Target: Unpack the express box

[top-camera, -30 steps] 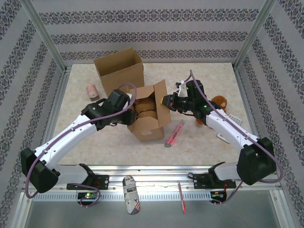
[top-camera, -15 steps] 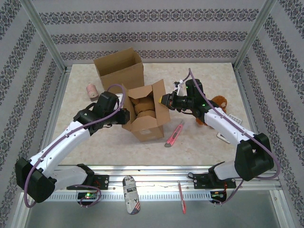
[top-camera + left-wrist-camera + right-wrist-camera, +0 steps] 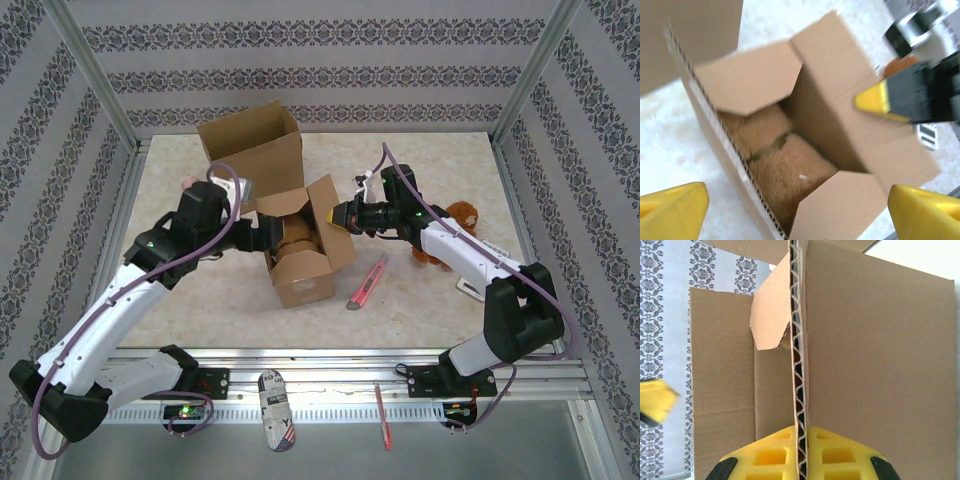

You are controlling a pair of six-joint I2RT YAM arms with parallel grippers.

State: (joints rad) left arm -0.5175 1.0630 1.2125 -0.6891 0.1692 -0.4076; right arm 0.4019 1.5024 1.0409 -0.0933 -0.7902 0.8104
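The express box [image 3: 305,270] sits near the middle of the counter [image 3: 230,310] with its flaps up. A tan plush toy [image 3: 785,165] is packed low inside and fills the bottom. The step in hand, I judge, is lifting that toy out.

The left tool [image 3: 262,235] is poised at the box's near side, its yellow fingertips [image 3: 675,207] wide apart with nothing between them. To do the step well it should come down over the opening rather than in from the side. It should clear the inward-leaning end flap [image 3: 747,82] and close deep on the toy's bulk, not on loose pile. The right tool [image 3: 800,460] is clamped on the upright side flap [image 3: 800,340]. A firm hold there should anchor the light box so that it does not ride up with the toy.

The box is plain brown corrugated board with fluting visible along the cut edge, probably stiff but easily creased. The toy looks soft and deep-piled and will likely compress under a grip. Behind stands a second open carton [image 3: 250,140] of the same board. A slim red utility knife [image 3: 367,283] lies to the box's front right, and another brown plush [image 3: 458,215] sits beside the right arm. The counter is pale, mottled and smooth.
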